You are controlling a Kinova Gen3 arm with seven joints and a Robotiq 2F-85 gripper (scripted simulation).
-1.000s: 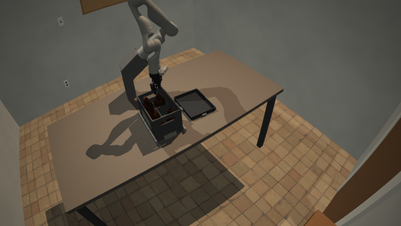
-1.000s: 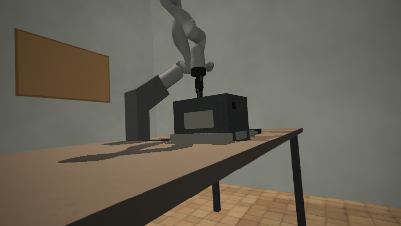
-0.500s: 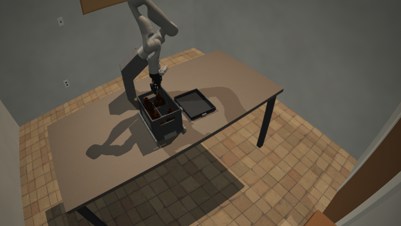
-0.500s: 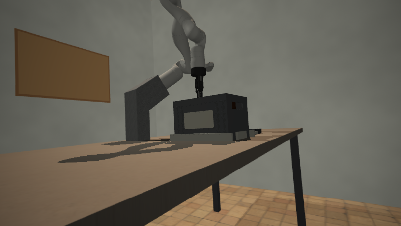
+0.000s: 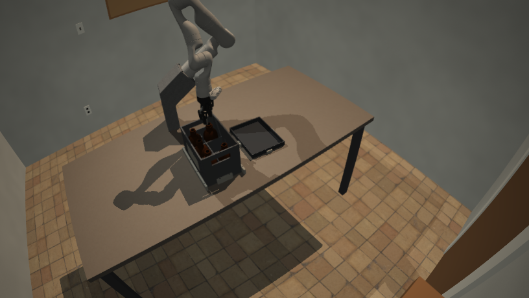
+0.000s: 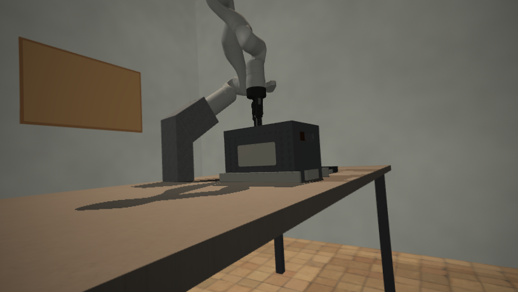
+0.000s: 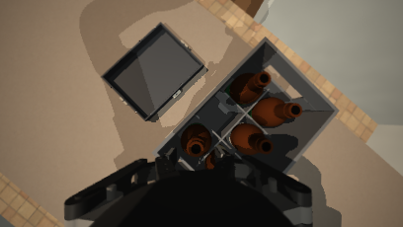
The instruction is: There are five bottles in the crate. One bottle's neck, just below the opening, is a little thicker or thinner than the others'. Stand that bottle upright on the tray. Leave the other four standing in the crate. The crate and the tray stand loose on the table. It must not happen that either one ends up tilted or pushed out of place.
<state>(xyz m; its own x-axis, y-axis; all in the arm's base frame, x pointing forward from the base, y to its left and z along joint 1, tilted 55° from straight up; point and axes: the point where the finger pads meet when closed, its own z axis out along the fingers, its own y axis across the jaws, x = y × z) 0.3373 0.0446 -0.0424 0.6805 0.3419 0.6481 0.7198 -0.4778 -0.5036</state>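
- On the worktop (image 5: 122, 207), a dark crate (image 5: 222, 162) stands on a pale base, just beside a shallow dark tray (image 5: 236, 140); the two are near each other but apart.
- The tray holds nothing and lies flat, a small pale tab on one of its walls.
- The crate is split by dividers into compartments, and brown bottles stand in it. The wrist view shows four clearly: one (image 7: 251, 85) in the far compartment, one (image 7: 275, 111) next to it, one (image 7: 251, 138) nearer the centre, and one (image 7: 197, 140) in the compartment closest to the tray.
- A fifth brown top (image 7: 210, 160) shows only as a sliver at the edge of the gripper body, directly under it.
- Which bottle has the odd neck cannot be told at this size; all five are in the crate.
- The gripper (image 5: 205, 118) hangs straight down from the pale arm over the back compartment of the crate, its tips about level with the crate's top rim in the exterior view (image 6: 257, 122).
- The fingers stand partly apart and clamp nothing; the sliver of bottle top lies below and between them in the wrist view, and whether they touch it cannot be told.
- Behind the crate, the arm rises from a dark grey angled pedestal (image 5: 167, 96) that stands on the worktop.
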